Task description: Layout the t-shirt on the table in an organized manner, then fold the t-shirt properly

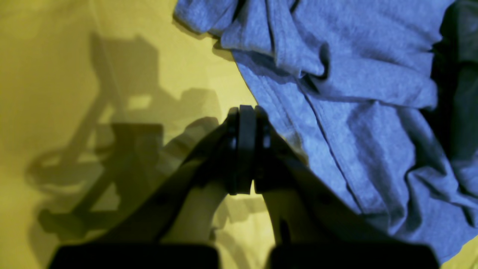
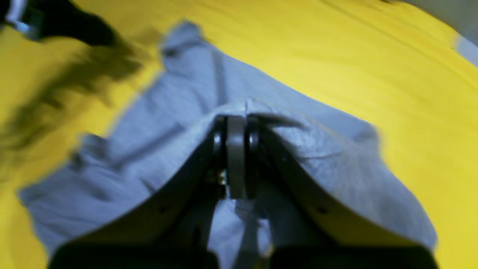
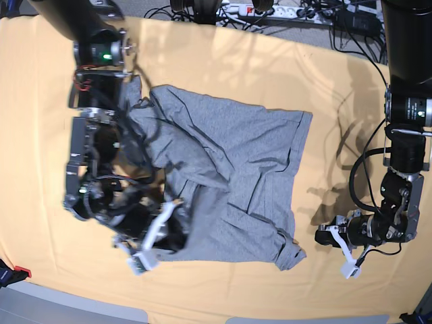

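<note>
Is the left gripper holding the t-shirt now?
No, the left gripper is shut on nothing, beside the t-shirt, over bare table.

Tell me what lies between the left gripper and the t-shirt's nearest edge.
Only bare table cloth, crossed by arm shadows. The base view shows the shut left gripper apart from the t-shirt, with nothing lying in the gap.

Probably lab: cables (image 3: pixel 297 12), power strip (image 3: pixel 239 9)

One t-shirt (image 3: pixel 229 182); one surface (image 3: pixel 223 67); two arms, each with one tool: left tool (image 3: pixel 347 253); right tool (image 3: pixel 156 239).
</note>
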